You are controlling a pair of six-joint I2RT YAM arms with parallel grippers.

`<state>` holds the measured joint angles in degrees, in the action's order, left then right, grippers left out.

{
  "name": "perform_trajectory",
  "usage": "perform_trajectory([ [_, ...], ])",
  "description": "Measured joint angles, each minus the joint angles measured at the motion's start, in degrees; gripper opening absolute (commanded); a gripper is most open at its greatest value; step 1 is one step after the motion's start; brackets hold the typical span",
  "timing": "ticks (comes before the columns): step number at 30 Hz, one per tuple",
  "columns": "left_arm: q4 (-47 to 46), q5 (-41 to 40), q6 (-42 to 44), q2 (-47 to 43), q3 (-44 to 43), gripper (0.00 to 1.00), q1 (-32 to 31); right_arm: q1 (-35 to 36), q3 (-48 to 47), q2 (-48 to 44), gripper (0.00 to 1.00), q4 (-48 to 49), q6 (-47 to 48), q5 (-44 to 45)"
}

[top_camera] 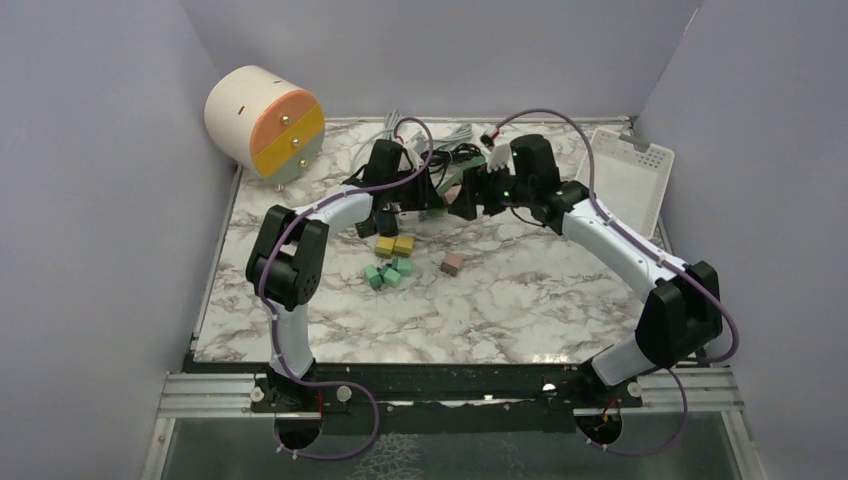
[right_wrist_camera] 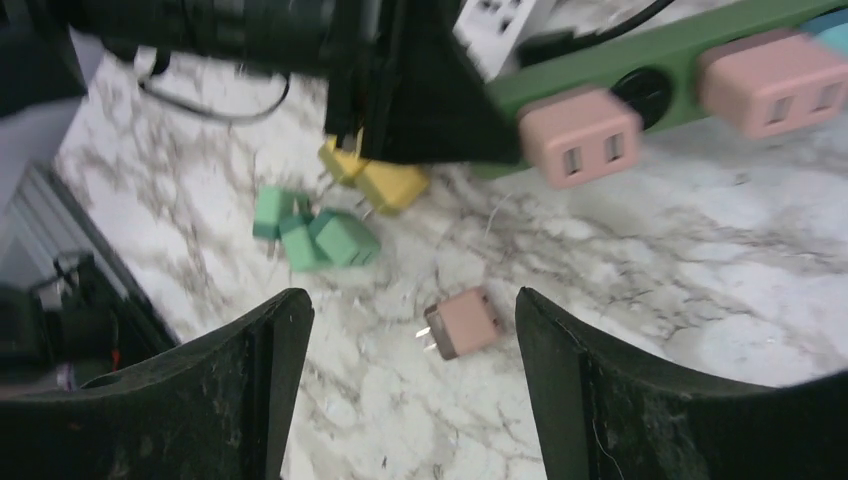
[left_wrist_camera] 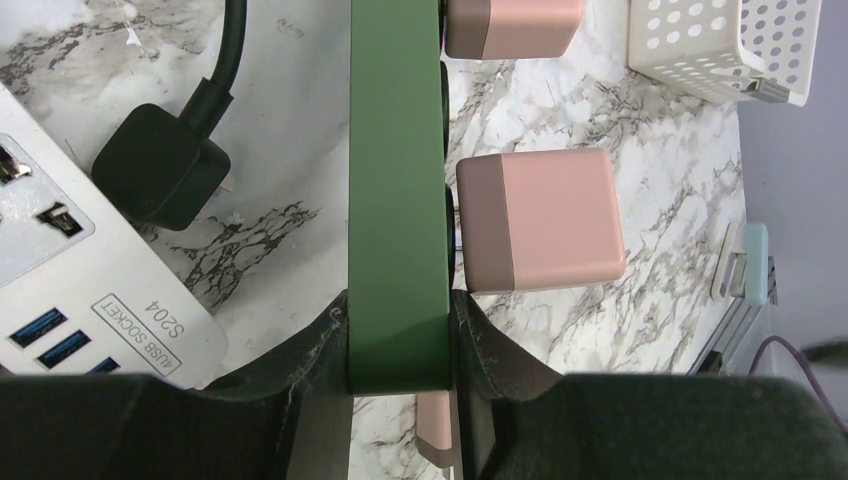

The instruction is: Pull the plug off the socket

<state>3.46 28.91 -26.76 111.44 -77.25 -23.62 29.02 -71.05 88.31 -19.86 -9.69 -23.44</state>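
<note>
Lilac walls are boxing in the marble counter [top_camera: 520, 310], where a round drum [top_camera: 265, 120] with orange and yellow drawer fronts is sitting at the far left corner and a white perforated basket [top_camera: 635, 175] is lying at the far right. Between my two arms, my left claw [left_wrist_camera: 398, 335] is clamping one end of the green socket strip [left_wrist_camera: 398, 150], a finger pressing on each long face. A white socket strip [left_wrist_camera: 60, 270] is lying beside it, with a black plug [left_wrist_camera: 160, 165] resting near. The pink plug [left_wrist_camera: 540, 220] is sitting in the green socket strip just beyond my left claw, with a second pink plug [left_wrist_camera: 510, 25] farther along. My right claw [right_wrist_camera: 410, 390] is hanging wide open above the counter, gripping nothing, while a loose pink plug [right_wrist_camera: 462, 322], green plugs [right_wrist_camera: 320, 235] and yellow plugs [right_wrist_camera: 385, 180] are lying below
</note>
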Motion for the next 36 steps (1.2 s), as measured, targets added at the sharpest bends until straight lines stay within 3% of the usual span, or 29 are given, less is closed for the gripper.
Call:
perform_trajectory([
  [4, -1.46, -0.5, -0.44, -1.11, 2.25, 0.0, -0.02, -2.97, 0.04, -0.46, 0.86, 5.2, -7.74, 3.56],
  [10, -4.24, -3.15, -1.11, -3.78, 6.21, 0.0, -0.07, -5.84, -0.04, 6.82, 0.88, 6.1, -21.73, 3.23],
  [17, -7.45, -4.63, -1.49, -5.18, 8.28, 0.0, -0.24, -5.86, 0.07, 10.78, 0.81, 8.81, -35.32, -0.83],
  [26, -7.93, -6.54, -1.22, -5.42, 8.28, 0.0, -1.49, -5.86, 0.07, 13.62, 0.73, 14.25, -43.82, -1.92],
  [29, -7.91, -6.86, -1.2, -5.42, 8.28, 0.0, -1.64, -5.86, -0.13, 15.43, 0.6, 14.23, -44.94, -1.9],
  [34, -7.58, -7.23, -0.63, -5.44, 8.28, 0.0, -1.66, -5.86, -1.22, 16.59, 0.02, 14.45, -46.05, -1.97],
  [36, -7.61, -7.61, -0.33, -5.49, 8.28, 0.0, -1.7, -5.57, -1.77, 16.57, 0.01, 13.88, -46.18, -1.66],
])
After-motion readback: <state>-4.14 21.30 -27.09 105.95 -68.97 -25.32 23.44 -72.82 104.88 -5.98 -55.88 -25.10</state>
